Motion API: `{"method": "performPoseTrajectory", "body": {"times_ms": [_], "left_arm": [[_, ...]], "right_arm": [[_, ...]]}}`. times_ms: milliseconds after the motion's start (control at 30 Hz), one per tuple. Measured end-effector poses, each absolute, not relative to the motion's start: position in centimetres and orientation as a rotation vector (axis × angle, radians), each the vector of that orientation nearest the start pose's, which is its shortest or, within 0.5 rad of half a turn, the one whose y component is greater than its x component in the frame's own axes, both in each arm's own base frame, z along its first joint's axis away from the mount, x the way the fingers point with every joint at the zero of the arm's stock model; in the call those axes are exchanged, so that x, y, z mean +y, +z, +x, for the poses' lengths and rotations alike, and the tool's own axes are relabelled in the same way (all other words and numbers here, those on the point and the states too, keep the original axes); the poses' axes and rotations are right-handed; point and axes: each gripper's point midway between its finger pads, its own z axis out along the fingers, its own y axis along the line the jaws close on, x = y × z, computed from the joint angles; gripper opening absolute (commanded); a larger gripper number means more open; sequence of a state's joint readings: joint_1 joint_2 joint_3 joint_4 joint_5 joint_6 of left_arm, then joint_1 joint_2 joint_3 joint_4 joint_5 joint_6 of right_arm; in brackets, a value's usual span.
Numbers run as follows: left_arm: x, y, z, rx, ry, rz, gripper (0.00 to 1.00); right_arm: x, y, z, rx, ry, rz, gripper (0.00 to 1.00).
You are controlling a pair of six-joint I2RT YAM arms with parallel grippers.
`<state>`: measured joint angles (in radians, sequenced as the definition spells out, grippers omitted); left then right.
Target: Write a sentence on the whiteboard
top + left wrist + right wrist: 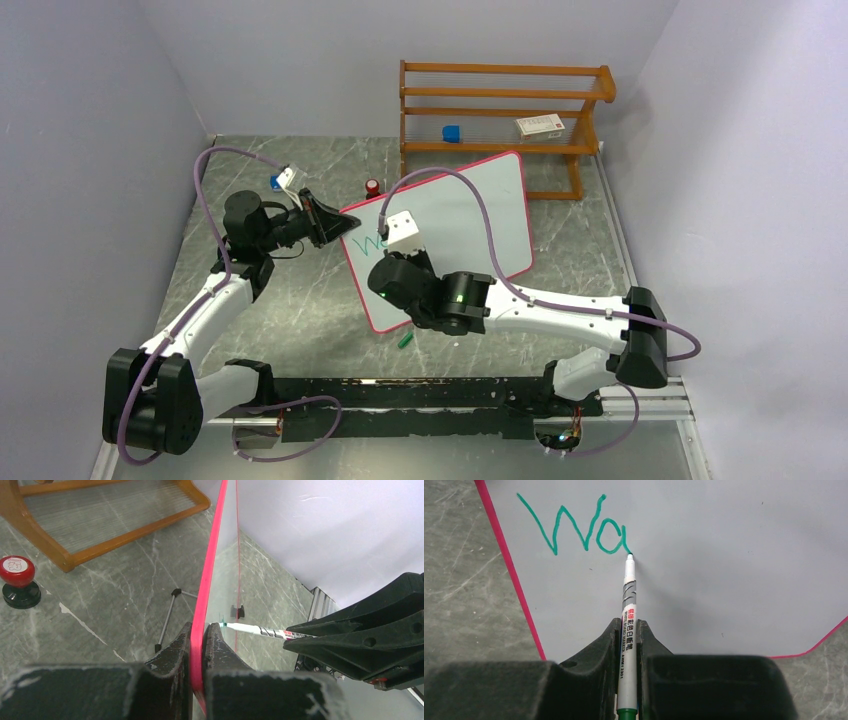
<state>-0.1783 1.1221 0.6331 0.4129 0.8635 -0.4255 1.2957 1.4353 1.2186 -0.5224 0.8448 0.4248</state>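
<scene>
From above, the whiteboard [470,215] stands propped at a slant in the middle of the tabletop [290,310], its pink-red frame turned so one corner points toward the near edge. The left hand [335,222] meets the board's left edge. The right hand [390,258] reaches over the white face near that same side, where a little green writing shows. A wooden rack [500,110] sits at the far right corner, with a small blue object [451,132] and a white box [540,125] on its shelf. A red-topped knob [373,186] stands just behind the board, and a small green cap [405,340] lies near the board's nearest corner.

The left wrist camera shows the left hand closed on the board's pink frame, one finger pressed on each side of it. Beyond the frame, a marker [255,629] held by the right hand touches the white face with its tip. A thin wire leg [167,620] props the board from behind.

In the right wrist view, the right hand is clamped on the marker's barrel. The green tip rests against the board at the tail of the letters "Wa" [574,527], written near the board's left edge.
</scene>
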Motion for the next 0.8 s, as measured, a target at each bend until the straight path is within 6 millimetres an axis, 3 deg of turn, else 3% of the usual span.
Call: {"method": "performPoseTrajectory", "body": {"times_ms": [800], "left_arm": [[-20.0, 24.0, 29.0, 1.683, -1.157, 0.494, 0.05]], "right_arm": [[30.8, 23.3, 22.5, 1.933, 0.128, -0.450, 0.00]]}}
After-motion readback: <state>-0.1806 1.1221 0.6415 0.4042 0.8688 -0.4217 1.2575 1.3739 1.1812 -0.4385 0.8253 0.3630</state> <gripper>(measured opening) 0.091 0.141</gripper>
